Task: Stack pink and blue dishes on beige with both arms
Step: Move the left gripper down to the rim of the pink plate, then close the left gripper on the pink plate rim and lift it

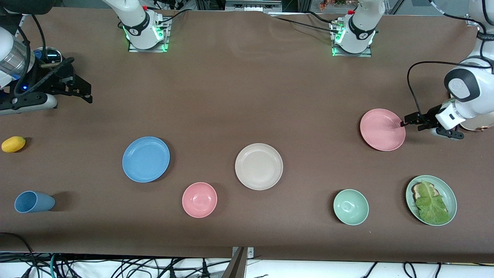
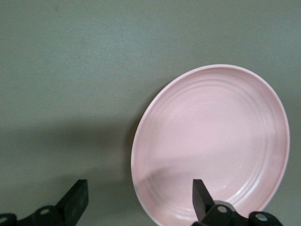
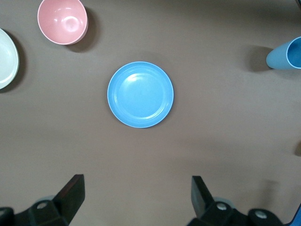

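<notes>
The pink plate (image 1: pixel 383 129) lies flat toward the left arm's end of the table. My left gripper (image 1: pixel 405 120) is low at its rim and open. In the left wrist view the pink plate's (image 2: pixel 211 146) edge runs between the fingers of the left gripper (image 2: pixel 138 197), one finger over the plate and one over bare table. The blue plate (image 1: pixel 146 158) and the beige plate (image 1: pixel 259 166) lie apart near mid-table. My right gripper (image 1: pixel 88 92) hangs open over the table at the right arm's end. Its wrist view shows the blue plate (image 3: pixel 140 94) farther off from the right gripper (image 3: pixel 138 195).
A pink bowl (image 1: pixel 199 199) sits between the blue and beige plates, nearer the front camera. A green bowl (image 1: pixel 351 207) and a green plate (image 1: pixel 447 189) with toast and lettuce lie near the front edge. A blue cup (image 1: pixel 34 202) lies on its side; a lemon (image 1: pixel 13 144) is close by.
</notes>
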Action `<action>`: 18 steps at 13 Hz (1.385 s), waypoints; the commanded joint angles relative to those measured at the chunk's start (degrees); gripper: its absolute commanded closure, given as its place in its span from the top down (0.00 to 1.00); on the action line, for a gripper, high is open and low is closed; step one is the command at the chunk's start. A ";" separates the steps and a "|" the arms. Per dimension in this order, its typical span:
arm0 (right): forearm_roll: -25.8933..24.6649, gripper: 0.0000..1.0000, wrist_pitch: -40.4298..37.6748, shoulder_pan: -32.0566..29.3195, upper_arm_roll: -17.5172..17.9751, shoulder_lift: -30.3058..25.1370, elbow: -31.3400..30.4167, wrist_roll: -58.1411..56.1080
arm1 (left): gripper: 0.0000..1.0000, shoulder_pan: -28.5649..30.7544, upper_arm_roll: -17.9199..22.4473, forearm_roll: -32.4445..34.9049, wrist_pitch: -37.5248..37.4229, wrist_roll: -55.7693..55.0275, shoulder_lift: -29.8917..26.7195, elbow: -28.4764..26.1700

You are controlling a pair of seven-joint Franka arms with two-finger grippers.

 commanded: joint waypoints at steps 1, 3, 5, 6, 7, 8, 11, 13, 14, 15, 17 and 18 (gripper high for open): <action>0.48 1.00 -0.63 -0.04 -0.04 -0.39 0.10 0.31 | 0.97 0.37 -0.45 -3.62 2.35 3.96 2.61 0.54; 0.39 1.00 -0.63 -0.04 -0.04 -0.39 0.10 0.31 | 0.97 0.37 -0.54 -4.23 2.44 4.05 3.23 0.63; 0.39 1.00 -0.72 -0.04 -0.04 -0.39 0.10 0.31 | 0.83 0.37 -0.54 -4.24 2.44 4.13 3.67 0.80; 0.48 1.00 -0.63 -0.04 -0.04 -0.39 0.10 0.31 | 0.60 0.37 -0.54 -4.32 2.44 4.13 3.67 0.80; 0.48 1.00 -0.63 -0.04 -0.04 -0.39 0.10 0.31 | 0.33 0.37 -0.54 -4.33 2.44 4.13 3.93 1.06; 0.48 1.00 -0.63 -0.04 -0.04 -0.39 0.10 0.31 | 0.14 0.37 -0.54 -4.33 2.44 4.13 4.19 1.15; 0.48 1.00 -0.63 -0.04 -0.04 -0.39 0.10 0.31 | 0.00 0.46 -0.54 -4.33 2.44 5.01 4.55 2.12; 0.48 1.00 -0.63 -0.04 -0.04 -0.39 0.10 0.31 | 0.00 0.46 -0.54 -4.33 2.44 7.99 4.63 3.00; 0.48 1.00 -0.63 -0.04 -0.04 -0.39 0.10 0.31 | 0.00 0.46 -0.54 -4.33 2.44 8.26 4.63 3.17; 0.48 1.00 -0.63 -0.04 -0.04 -0.48 0.10 0.31 | 0.00 0.37 -0.54 -4.24 2.26 8.27 4.37 3.17; 0.48 1.00 -0.72 -0.04 -0.04 -0.39 0.10 0.31 | 0.00 0.11 -0.63 -4.24 1.74 7.65 3.93 3.61; 0.48 1.00 -0.63 -0.04 -0.04 -0.39 0.10 0.31 | 0.00 -0.24 -0.80 -4.24 -0.62 7.48 3.67 5.53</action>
